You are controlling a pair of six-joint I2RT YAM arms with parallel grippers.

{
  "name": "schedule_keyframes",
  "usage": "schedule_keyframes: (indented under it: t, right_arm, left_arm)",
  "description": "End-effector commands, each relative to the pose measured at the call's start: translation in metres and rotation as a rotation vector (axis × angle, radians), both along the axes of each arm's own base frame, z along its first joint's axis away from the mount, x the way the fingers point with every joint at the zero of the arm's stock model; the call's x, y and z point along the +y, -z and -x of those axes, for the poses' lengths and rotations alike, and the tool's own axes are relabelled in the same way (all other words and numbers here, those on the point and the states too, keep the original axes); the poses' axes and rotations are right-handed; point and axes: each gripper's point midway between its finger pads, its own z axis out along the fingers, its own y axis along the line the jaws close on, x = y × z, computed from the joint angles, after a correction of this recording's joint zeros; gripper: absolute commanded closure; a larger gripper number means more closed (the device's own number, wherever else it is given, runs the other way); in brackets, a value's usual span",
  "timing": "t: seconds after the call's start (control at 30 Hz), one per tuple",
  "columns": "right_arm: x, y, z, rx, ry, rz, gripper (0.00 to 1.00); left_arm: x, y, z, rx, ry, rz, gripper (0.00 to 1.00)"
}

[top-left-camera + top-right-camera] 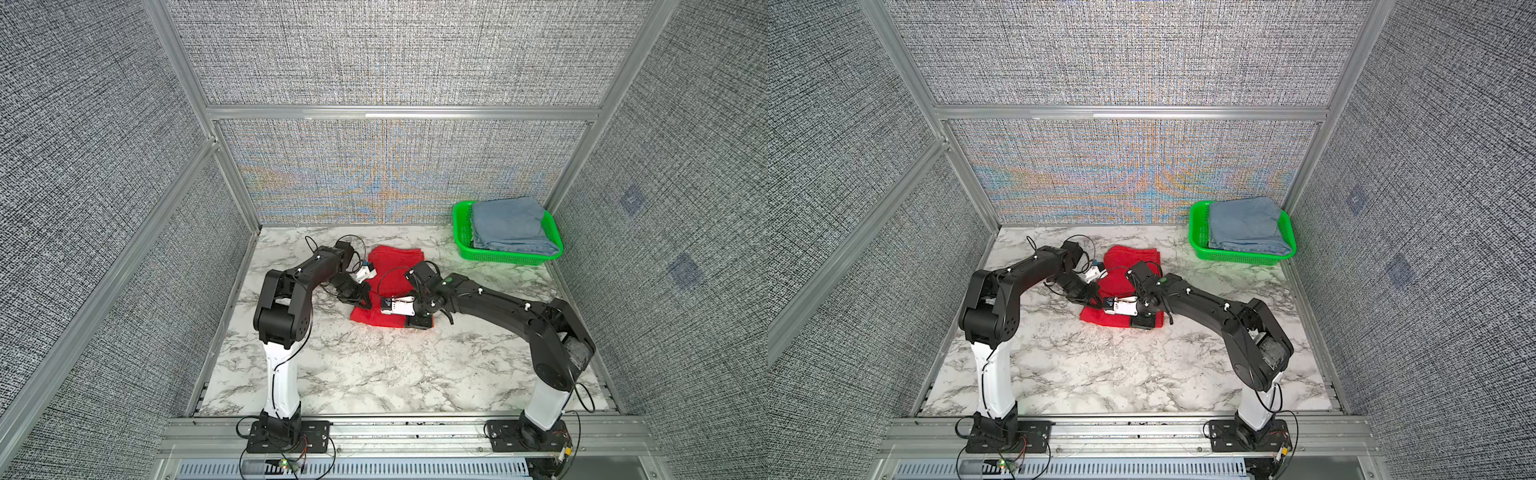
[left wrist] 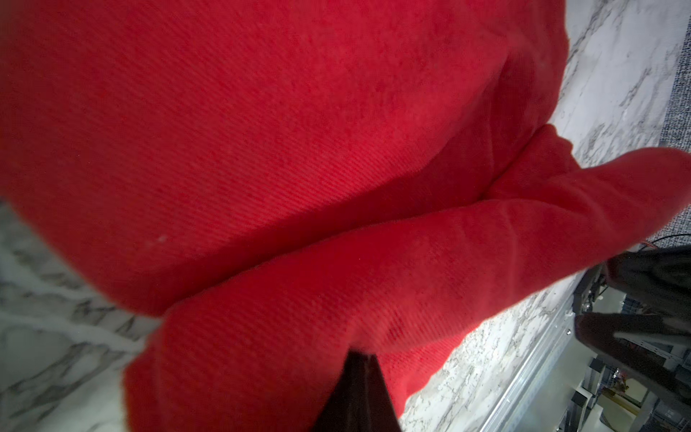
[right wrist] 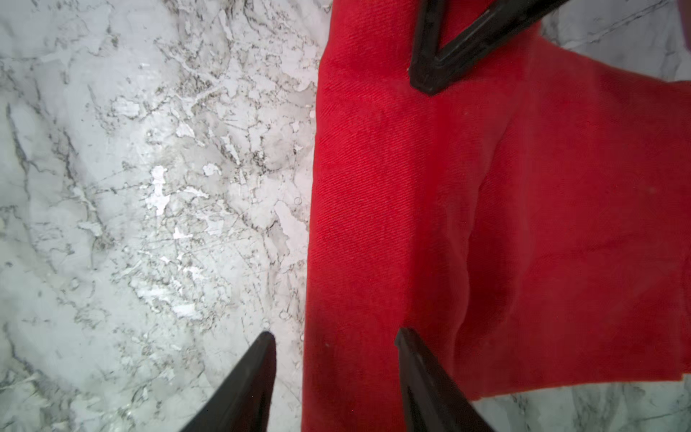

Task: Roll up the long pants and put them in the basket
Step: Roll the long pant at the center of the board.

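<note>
much bare table (image 1: 374, 365) beside long pants' (image 1: 395, 257) edge

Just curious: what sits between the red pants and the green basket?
Nothing; only bare marble table separates the red pants from the green basket, in both top views.

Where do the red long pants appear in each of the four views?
In a top view: the long pants lie near the middle of the marble table.
In a top view: same spot, slightly further left in the picture.
Left wrist: they fill most of the picture.
Right wrist: they cover roughly half the picture.
Shared landmark: the marble table, showing beside the cloth in all four.
</note>
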Motion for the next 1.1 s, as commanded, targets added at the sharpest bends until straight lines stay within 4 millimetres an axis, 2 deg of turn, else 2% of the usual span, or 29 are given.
schedule_keyframes:
  t: [0.0,0.2,0.57,0.77,0.93,1.07]
  right_arm:
    - [-0.007,0.014,0.007,0.024,-0.01,0.038,0.44]
    - [-0.008,0.03,0.006,0.031,-0.004,0.051,0.45]
    - [-0.003,0.054,-0.03,-0.036,0.061,0.095,0.45]
    - [-0.001,0.045,-0.046,-0.112,0.095,0.081,0.45]
    - [-0.009,0.055,-0.051,-0.133,0.116,0.129,0.45]
    - [-0.01,0.064,-0.051,-0.125,0.113,0.145,0.6]
  left_arm:
    - [0.025,0.019,-0.001,0.0,-0.009,-0.144,0.98]
    - [0.026,0.019,-0.001,0.005,-0.011,-0.142,0.98]
    - [0.023,0.015,0.002,0.009,0.005,-0.12,0.98]
    - [0.023,0.016,0.004,0.018,0.009,-0.116,0.98]
    - [0.023,0.018,0.004,0.026,0.01,-0.115,0.98]
    - [0.021,0.016,0.005,0.031,0.022,-0.105,0.98]
